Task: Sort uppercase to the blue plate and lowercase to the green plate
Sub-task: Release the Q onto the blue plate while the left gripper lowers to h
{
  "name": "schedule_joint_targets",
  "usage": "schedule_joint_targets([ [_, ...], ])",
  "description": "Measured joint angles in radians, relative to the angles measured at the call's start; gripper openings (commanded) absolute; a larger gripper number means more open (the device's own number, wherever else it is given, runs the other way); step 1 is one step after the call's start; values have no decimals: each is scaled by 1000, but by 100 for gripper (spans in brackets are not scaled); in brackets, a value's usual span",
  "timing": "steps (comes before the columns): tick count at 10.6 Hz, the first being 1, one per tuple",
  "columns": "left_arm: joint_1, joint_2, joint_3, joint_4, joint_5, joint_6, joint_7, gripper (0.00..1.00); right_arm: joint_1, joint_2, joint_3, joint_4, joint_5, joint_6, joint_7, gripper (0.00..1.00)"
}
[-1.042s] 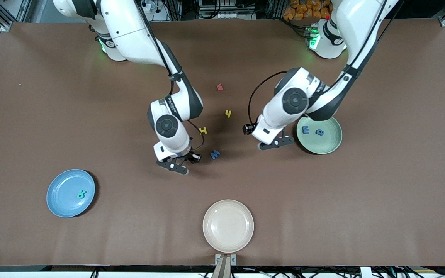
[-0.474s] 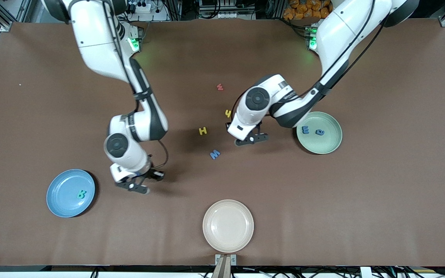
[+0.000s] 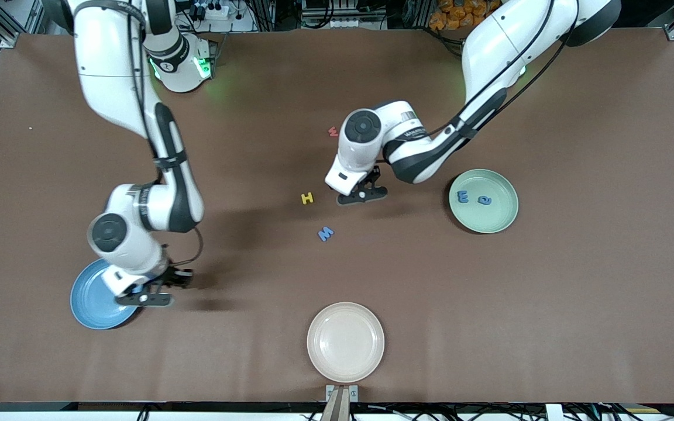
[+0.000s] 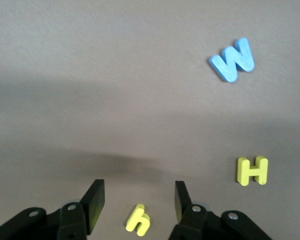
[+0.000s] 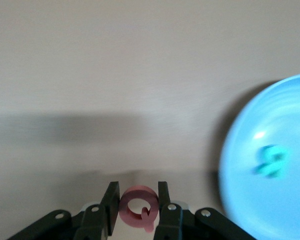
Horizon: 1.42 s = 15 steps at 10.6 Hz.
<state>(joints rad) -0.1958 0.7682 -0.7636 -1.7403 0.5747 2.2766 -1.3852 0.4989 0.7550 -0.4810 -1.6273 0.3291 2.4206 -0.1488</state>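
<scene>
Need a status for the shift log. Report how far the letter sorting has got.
Done: teal R lies on the blue plate; blue three-pronged E and rounded blue e lie on the green plate.

In hand: right hand grips the red Q at the blue plate's edge; left hand, open, straddles the yellow h.

Left: yellow H, blue M, red w on the table.

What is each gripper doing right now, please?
Left gripper: open, over the yellow h.
Right gripper: shut on the red Q, beside the blue plate.

Red Q (image 5: 138, 207) in right claw (image 5: 135, 205); blue plate (image 5: 250, 200) with seemingly teal letter (image 5: 271, 161).
</scene>
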Motion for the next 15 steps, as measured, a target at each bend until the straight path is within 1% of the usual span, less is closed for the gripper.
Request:
schedule_joint_targets([
  [2, -2, 25, -30, 0, 29, 0, -35, 66, -27, -1, -67, 0, 0, 0, -191, 0],
  [3, -2, 30, -31, 0, 29, 0, -35, 66, -44, -1, -87, 1, 0, 0, -274, 0],
  [4, 0, 31, -31, 2, 30, 0, -35, 66, -70, -1, -94, 1, 0, 2, -352, 0],
  [5, 2, 31, -31, 12, 30, 1, -35, 66, -102, -1, -95, 1, 0, 7, -420, 12],
  [6, 4, 31, -31, 32, 30, 1, -35, 66, -133, -1, -95, 3, 1, 9, -475, 74],
  [7, 8, 31, -32, 56, 30, 1, -35, 66, -156, -1, -95, 7, 1, 10, -506, 100],
  [10, 20, 21, -33, 91, 30, -17, -35, 66, -159, -1, -86, 10, 1, 10, -512, 100],
  [12, 20, 18, -33, 90, 30, -42, -35, 66, -153, -1, -83, 10, 2, 7, -511, 100],
  [15, 14, 9, -35, 69, 30, -44, -37, 66, -148, -2, -81, 13, 3, -23, -509, 100],
])
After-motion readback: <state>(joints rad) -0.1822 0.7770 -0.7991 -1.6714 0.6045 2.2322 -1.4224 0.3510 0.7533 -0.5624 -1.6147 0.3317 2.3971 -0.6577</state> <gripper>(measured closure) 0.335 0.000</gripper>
